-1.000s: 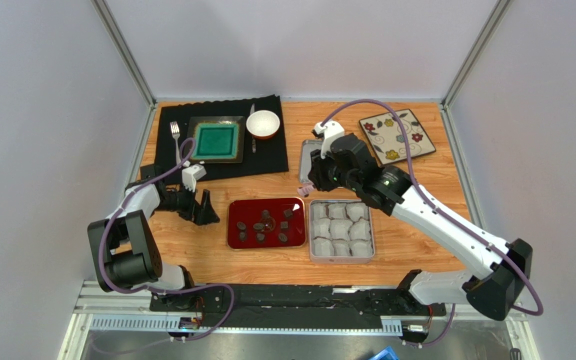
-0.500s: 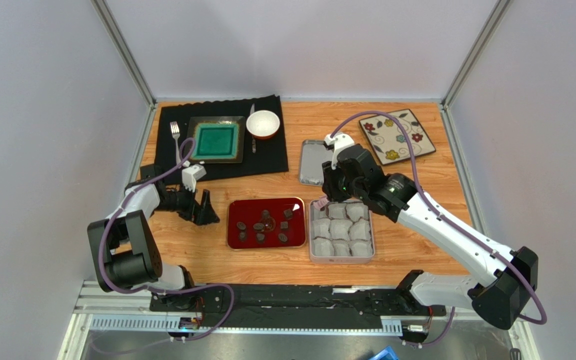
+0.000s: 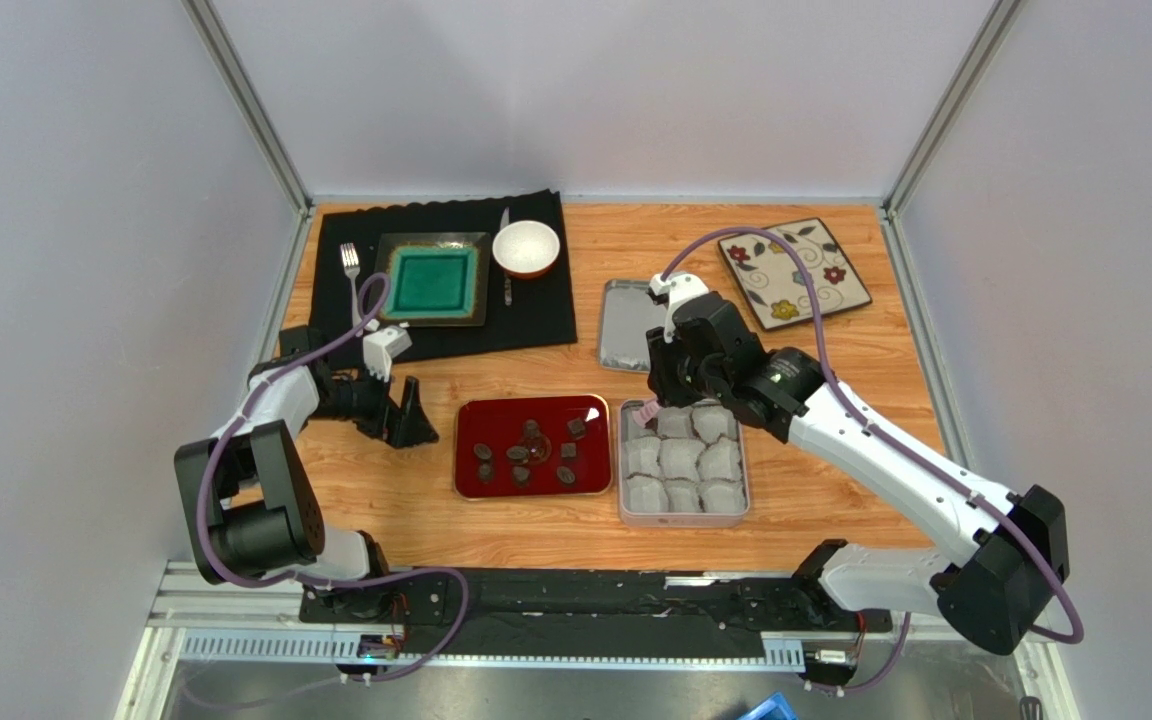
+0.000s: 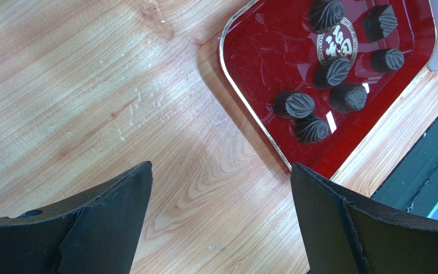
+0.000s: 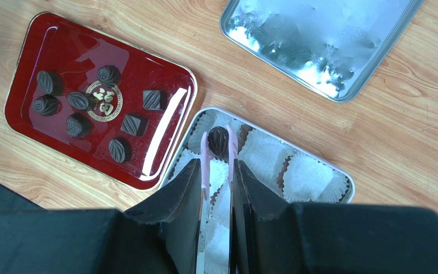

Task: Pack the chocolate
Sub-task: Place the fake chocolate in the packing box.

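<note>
The left pincer (image 4: 220,171) hangs released, jaws wide, over bare wood just left of the red tray (image 4: 244,114) and takes no part in the work. On that tray lie several loose chocolates (image 5: 78,101), waiting their turn.

The step in hand looks like the drop-off. The right pincer (image 5: 217,165) is clenched on pink tongs (image 5: 204,154), and the tong tips pinch one chocolate piece (image 5: 218,141) just ahead of the fingers. That piece sits over a white paper cup (image 5: 204,123) in the tin (image 5: 347,182), at the corner next to the tray. I cannot tell whether it already touches the paper.

The next move probably calls for settling the piece into the cup. The grip then needs easing so the tongs spread, and a straight lift so the paper is not dragged. The lid (image 5: 318,40) lies apart, beyond the tin.
</note>
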`<act>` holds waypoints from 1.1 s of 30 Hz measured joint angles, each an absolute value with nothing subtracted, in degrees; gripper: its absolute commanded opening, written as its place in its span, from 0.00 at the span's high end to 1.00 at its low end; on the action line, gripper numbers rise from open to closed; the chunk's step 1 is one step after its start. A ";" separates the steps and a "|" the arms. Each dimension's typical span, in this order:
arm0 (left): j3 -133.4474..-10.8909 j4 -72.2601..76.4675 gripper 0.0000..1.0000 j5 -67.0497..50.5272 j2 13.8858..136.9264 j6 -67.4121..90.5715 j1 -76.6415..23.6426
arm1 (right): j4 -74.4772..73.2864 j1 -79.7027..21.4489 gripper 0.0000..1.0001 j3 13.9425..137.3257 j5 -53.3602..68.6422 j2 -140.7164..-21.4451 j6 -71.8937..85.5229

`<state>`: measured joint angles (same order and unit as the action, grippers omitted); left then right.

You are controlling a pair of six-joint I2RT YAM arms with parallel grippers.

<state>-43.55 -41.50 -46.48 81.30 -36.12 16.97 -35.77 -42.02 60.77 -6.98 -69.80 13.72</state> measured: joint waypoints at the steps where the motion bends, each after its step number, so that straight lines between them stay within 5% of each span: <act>1: -43.57 -41.50 0.01 -46.48 81.30 -36.12 16.97 | -35.66 -41.93 0.89 60.77 -6.96 -70.04 13.74; 33: -43.57 -41.76 0.01 -46.46 81.30 -36.34 17.04 | -33.47 -41.78 0.71 60.77 -5.67 -71.85 13.89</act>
<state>-43.57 -41.76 -46.46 81.30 -36.34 17.04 -33.47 -41.78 60.77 -5.67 -71.85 13.89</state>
